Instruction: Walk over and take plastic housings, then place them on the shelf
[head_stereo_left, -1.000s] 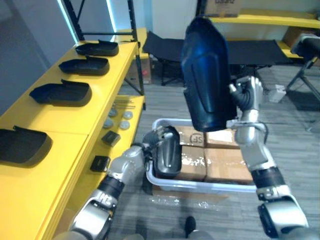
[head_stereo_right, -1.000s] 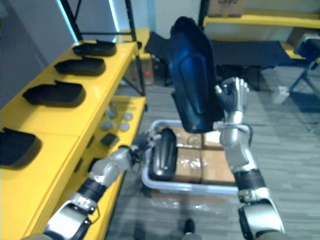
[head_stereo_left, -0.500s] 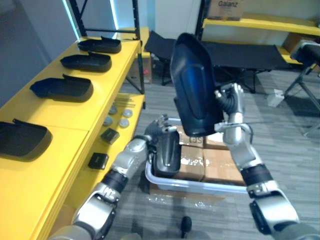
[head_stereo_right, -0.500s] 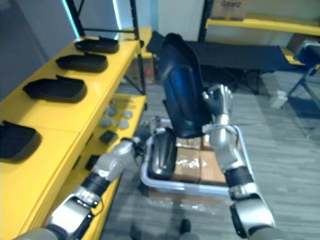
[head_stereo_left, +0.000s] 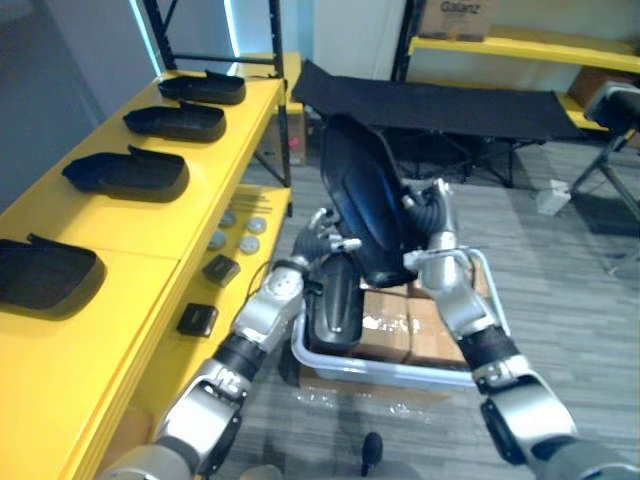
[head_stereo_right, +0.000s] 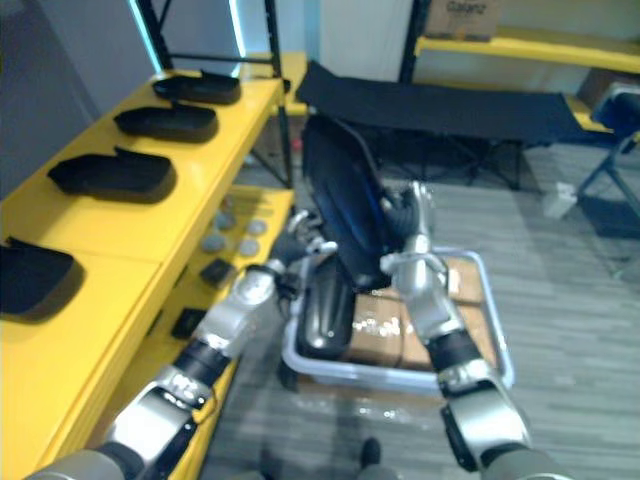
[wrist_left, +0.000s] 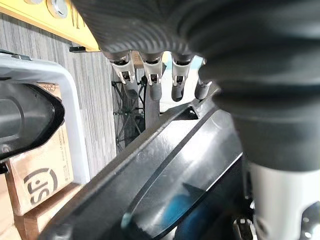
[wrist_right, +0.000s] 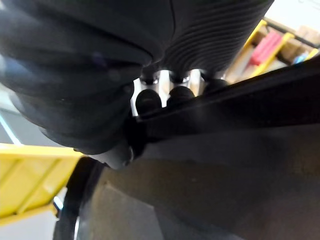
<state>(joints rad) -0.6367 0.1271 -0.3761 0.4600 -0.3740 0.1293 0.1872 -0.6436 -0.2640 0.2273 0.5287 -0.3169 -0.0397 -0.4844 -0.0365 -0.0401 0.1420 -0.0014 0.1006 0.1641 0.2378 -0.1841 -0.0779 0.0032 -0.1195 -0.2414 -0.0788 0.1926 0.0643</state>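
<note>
My right hand (head_stereo_left: 432, 216) is shut on a large glossy black plastic housing (head_stereo_left: 360, 205), holding it upright and tilted above the white bin (head_stereo_left: 400, 370). In the right wrist view its fingers (wrist_right: 175, 95) curl over the housing's edge (wrist_right: 225, 165). My left hand (head_stereo_left: 322, 236) is open at the housing's lower left side, its straight fingers (wrist_left: 150, 85) pointing toward the rim (wrist_left: 165, 185). A second black housing (head_stereo_left: 333, 305) stands on end in the bin's left side. The yellow shelf (head_stereo_left: 150, 230) runs along the left.
Several black housings lie in a row on the shelf top, the nearest (head_stereo_left: 45, 275) at the left edge. Small black blocks (head_stereo_left: 200, 320) and metal discs (head_stereo_left: 240, 240) sit on the lower ledge. Cardboard boxes (head_stereo_left: 440, 330) fill the bin. A black cot (head_stereo_left: 430, 100) stands behind.
The right hand has lowered the housing and brought it leftward over the bin. The left hand has risen from the bin's housing up to the held one.
</note>
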